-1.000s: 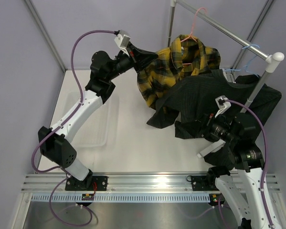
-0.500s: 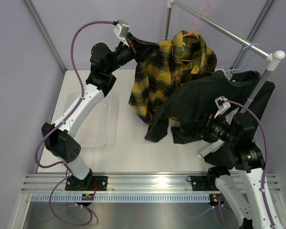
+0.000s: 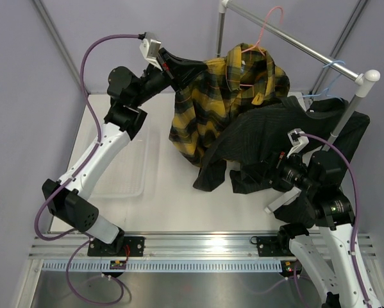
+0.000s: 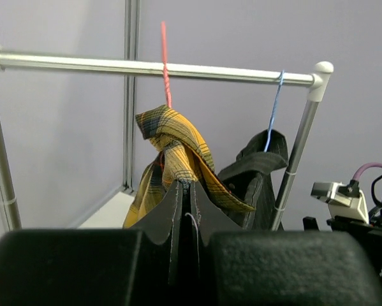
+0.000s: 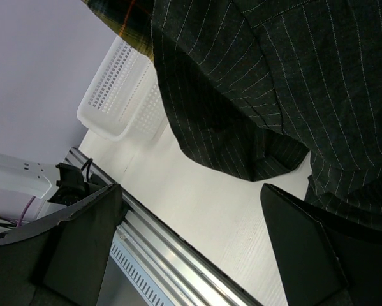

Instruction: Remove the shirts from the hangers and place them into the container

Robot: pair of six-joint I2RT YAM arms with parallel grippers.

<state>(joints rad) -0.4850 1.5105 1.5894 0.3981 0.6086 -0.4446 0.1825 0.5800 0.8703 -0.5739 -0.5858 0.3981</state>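
Observation:
The yellow-and-black plaid shirt (image 3: 225, 96) hangs from the pink hanger (image 3: 263, 31) on the rail. My left gripper (image 3: 193, 67) is shut on a fold of the plaid shirt's (image 4: 178, 150) left side, holding it up and out to the left. The black striped shirt (image 3: 278, 125) hangs on the blue hanger (image 3: 331, 76) beside it, its lower part draped on the table. My right gripper (image 5: 191, 191) stands open and empty just under the black shirt's (image 5: 273, 83) hem. The container (image 3: 124, 173) lies at the left of the table.
The metal rail (image 3: 294, 40) runs from the back to a white-capped post (image 3: 357, 96) at the right. Purple walls and frame bars close off the back and sides. A slotted aluminium rail (image 3: 198, 247) edges the near side of the table.
My left gripper has moved left and up with the plaid shirt in it. The shirt and its pink hanger have stayed at about the same spot on the rail. The right arm has stayed still.

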